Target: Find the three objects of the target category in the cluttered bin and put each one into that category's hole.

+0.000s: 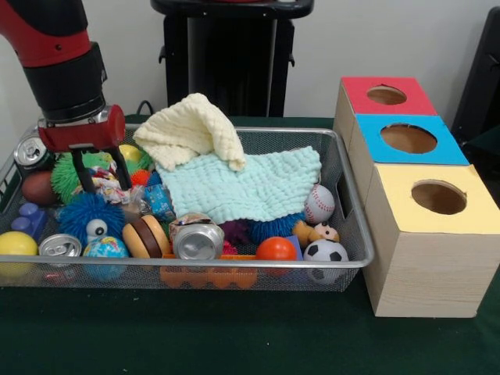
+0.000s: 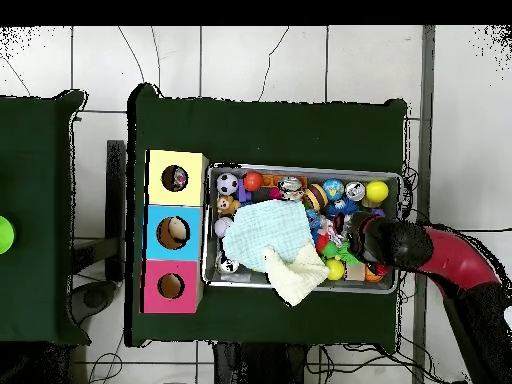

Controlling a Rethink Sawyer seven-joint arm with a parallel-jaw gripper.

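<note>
The bin (image 1: 355,234) is a wire mesh tray on the green desk (image 1: 234,336), crowded with toys. The target category cannot be told. Along the bin's front edge, the front view shows a yellow ball (image 1: 16,244), a can (image 1: 59,247) lying end-on, a globe ball (image 1: 105,248), a burger toy (image 1: 146,236), a second can (image 1: 198,240), an orange ball (image 1: 276,249) and a soccer ball (image 1: 326,251). A baseball (image 1: 319,204) lies by the right wall, and a blue spiky ball (image 1: 90,215) with an eye sits left of centre. A mint cloth (image 1: 250,187) covers the middle, with a cream cloth (image 1: 191,129) bunched on its back edge.

The pincer (image 1: 100,168) reaches into the bin's left end above a green spiky ball (image 1: 66,176), its two black fingers (image 1: 80,172) spread with crumpled colourful things between them; whether they grip anything cannot be told. A third can (image 1: 31,151) lies just beside it at the rim.

Just right of the bin stand three wooden boxes, each with a round hole: red (image 1: 387,95), blue (image 1: 408,138), yellow (image 1: 437,197).

The overhead view alone shows inside the holes: something sits in the yellow box (image 2: 176,178) and in the blue box (image 2: 175,232); the red box (image 2: 171,286) looks dark. There the arm (image 2: 440,255) hides the pincer, and a second green desk (image 2: 35,200) stands apart.
</note>
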